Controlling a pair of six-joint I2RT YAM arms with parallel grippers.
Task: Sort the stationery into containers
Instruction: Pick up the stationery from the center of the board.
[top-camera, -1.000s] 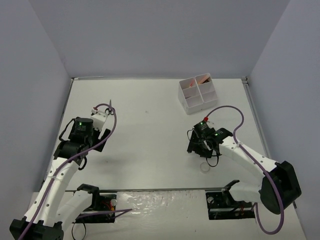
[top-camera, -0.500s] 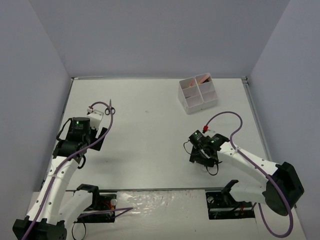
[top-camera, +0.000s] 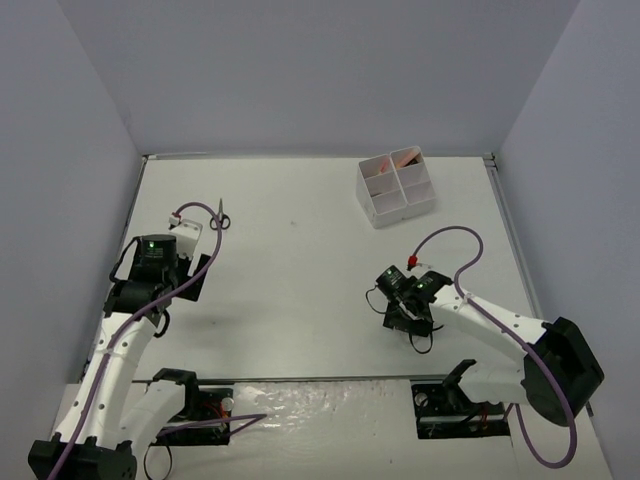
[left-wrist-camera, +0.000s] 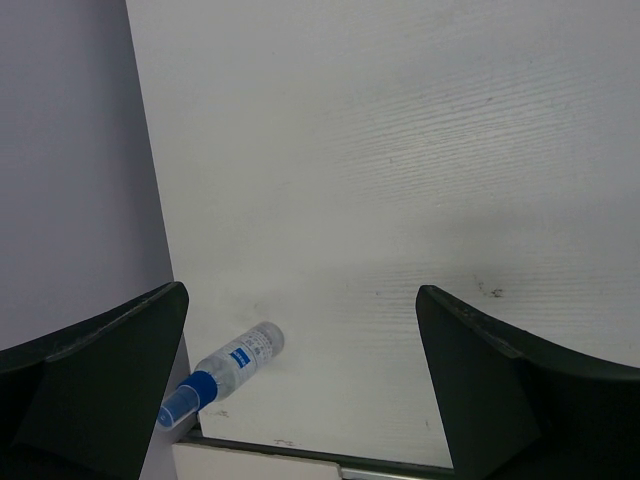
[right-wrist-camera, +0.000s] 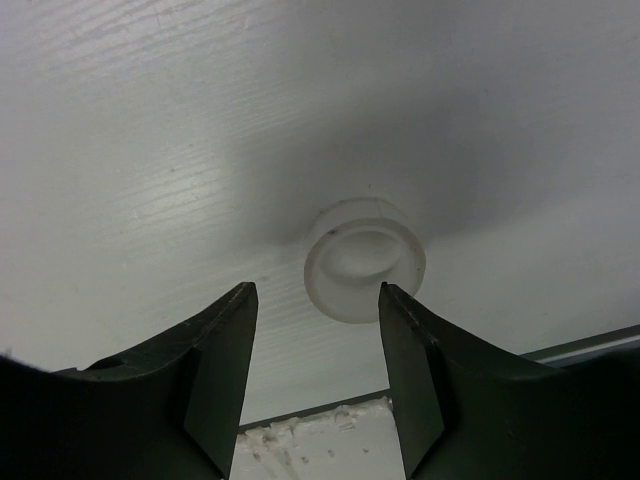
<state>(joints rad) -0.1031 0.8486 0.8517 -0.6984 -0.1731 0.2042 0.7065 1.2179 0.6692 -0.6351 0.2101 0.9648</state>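
In the overhead view the white organiser box (top-camera: 396, 187) stands at the far right of the bench (top-camera: 300, 250), with something pinkish in 1 of its back compartments. The right tool (top-camera: 405, 314) points down at the bench near the front edge, well apart from the box; the tape ring is hidden beneath it here. The left arm (top-camera: 118, 345) reaches over the bench's left side.

In the left wrist view the left tool (left-wrist-camera: 300, 295) is spread wide, holding nothing, with bare bench between its 2 fingers (left-wrist-camera: 100, 380). A small blue-capped bottle (left-wrist-camera: 225, 368) lies on its side just beside the left finger, close to the wall.

In the right wrist view the right tool (right-wrist-camera: 315, 290) is parted to about the width of the white tape ring (right-wrist-camera: 365, 258), gripping nothing. The ring lies flat on the bench just beyond the fingertips (right-wrist-camera: 420, 340), offset toward the right one; whether it touches that finger cannot be told.
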